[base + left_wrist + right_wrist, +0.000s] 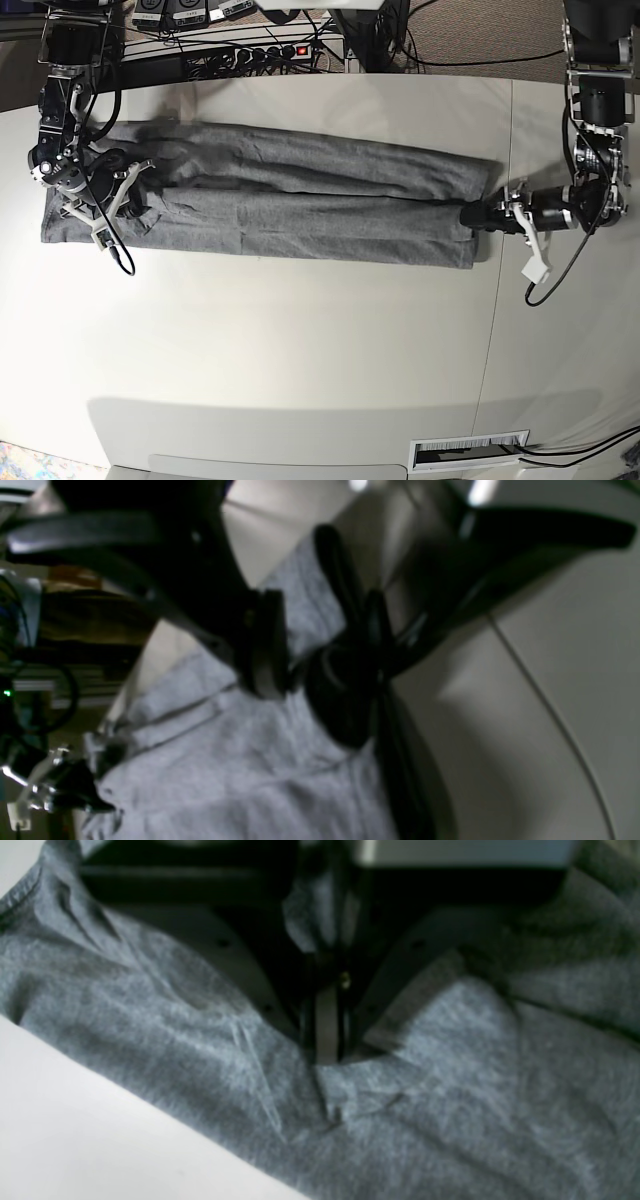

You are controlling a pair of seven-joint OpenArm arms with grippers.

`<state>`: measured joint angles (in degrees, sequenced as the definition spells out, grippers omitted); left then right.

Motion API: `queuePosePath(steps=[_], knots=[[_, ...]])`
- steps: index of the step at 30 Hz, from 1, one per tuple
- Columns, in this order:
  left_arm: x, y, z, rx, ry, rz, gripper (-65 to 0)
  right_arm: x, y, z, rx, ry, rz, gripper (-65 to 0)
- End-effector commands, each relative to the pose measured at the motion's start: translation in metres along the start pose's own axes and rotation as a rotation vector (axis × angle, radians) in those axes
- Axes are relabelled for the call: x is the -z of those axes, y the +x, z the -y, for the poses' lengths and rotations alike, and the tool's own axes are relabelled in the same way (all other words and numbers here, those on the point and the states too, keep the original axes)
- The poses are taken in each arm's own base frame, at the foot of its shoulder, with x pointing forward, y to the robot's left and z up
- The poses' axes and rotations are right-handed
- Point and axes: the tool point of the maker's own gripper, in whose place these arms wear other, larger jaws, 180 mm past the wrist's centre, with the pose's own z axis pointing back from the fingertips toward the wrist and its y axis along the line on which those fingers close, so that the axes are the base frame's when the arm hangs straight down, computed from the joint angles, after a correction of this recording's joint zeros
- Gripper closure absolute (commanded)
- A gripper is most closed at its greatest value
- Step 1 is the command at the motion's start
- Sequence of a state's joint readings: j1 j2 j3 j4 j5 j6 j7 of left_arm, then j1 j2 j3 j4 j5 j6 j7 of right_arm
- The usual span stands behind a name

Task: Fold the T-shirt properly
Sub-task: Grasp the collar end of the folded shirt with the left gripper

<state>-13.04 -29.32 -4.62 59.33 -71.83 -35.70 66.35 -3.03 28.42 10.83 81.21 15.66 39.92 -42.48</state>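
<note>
The heather-grey T-shirt [300, 200] lies on the pale table [300, 350] as a long band folded lengthwise, running left to right. My left gripper [470, 215] is at the band's right end. In the left wrist view its dark fingers [265, 645] are still part open around the edge of the fabric [225, 770]. My right gripper [138, 202] is over the band's left end. In the right wrist view it [327, 1040] is shut, pinching a bunch of the grey cloth [450, 1090] that rises between its fingers. The image is blurred.
A power strip with a red switch [290, 50] and cables lie along the table's back edge. A white bracket with a cable [537, 270] is fixed to the left gripper. A table seam [505, 150] runs front to back. A vent slot [470, 452] is at the front edge.
</note>
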Motion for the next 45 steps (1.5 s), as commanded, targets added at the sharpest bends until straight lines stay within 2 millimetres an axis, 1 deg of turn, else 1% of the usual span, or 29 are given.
queuePosePath(steps=[1,5,11,15,21,25,27,29,32,34,37,39,42,45], knots=[[-0.006,0.014,-0.002,0.038,0.025,0.022,-26.0,-0.004,-0.011,0.01,-0.025,-0.029,-0.067,0.0],[-0.001,0.003,-0.015,0.045,0.103,-0.033,-26.0,-0.004,-0.011,0.01,-0.021,-0.026,-0.063,0.0],[-0.001,-0.003,-0.021,0.056,0.137,-0.066,-26.0,-0.004,-0.008,0.008,-0.011,-0.016,-0.048,0.0],[0.006,-0.011,-0.017,0.039,0.121,-0.072,-26.0,-0.004,-0.007,0.008,-0.009,-0.015,-0.046,0.0],[0.026,-0.022,0.002,-0.003,0.033,-0.068,-26.0,-0.004,-0.007,0.008,-0.009,-0.014,-0.046,0.0],[0.033,-0.024,0.008,-0.009,0.014,-0.068,-25.5,-0.004,-0.008,0.008,-0.009,-0.015,-0.047,0.0],[0.035,-0.024,0.009,-0.009,0.009,-0.066,-21.7,-0.004,-0.007,0.008,-0.009,-0.014,-0.046,0.0],[0.034,-0.023,0.01,0.0,0.006,-0.063,-15.2,-0.004,-0.007,0.008,-0.009,-0.015,-0.046,0.0],[0.034,-0.021,0.013,0.034,-0.008,-0.059,0.0,-0.004,-0.007,0.008,-0.009,-0.015,-0.044,0.0],[0.034,-0.019,0.015,0.049,-0.02,-0.053,0.0,-0.004,-0.007,0.008,-0.009,-0.015,-0.044,0.0],[0.03,-0.01,0.021,0.038,-0.056,-0.016,0.0,-0.004,-0.007,0.008,-0.009,-0.015,-0.044,0.0],[0.023,-0.003,0.028,0.064,-0.105,0.006,0.0,-0.004,-0.007,0.008,-0.009,-0.014,-0.044,0.0],[0.01,0.006,0.036,0.059,-0.157,0.006,0.0,-0.004,-0.005,0.006,0.0,-0.006,-0.034,0.0],[-0.005,0.016,0.034,0.061,-0.162,0.03,0.0,-0.004,-0.001,0.002,0.019,0.014,-0.011,0.0]])
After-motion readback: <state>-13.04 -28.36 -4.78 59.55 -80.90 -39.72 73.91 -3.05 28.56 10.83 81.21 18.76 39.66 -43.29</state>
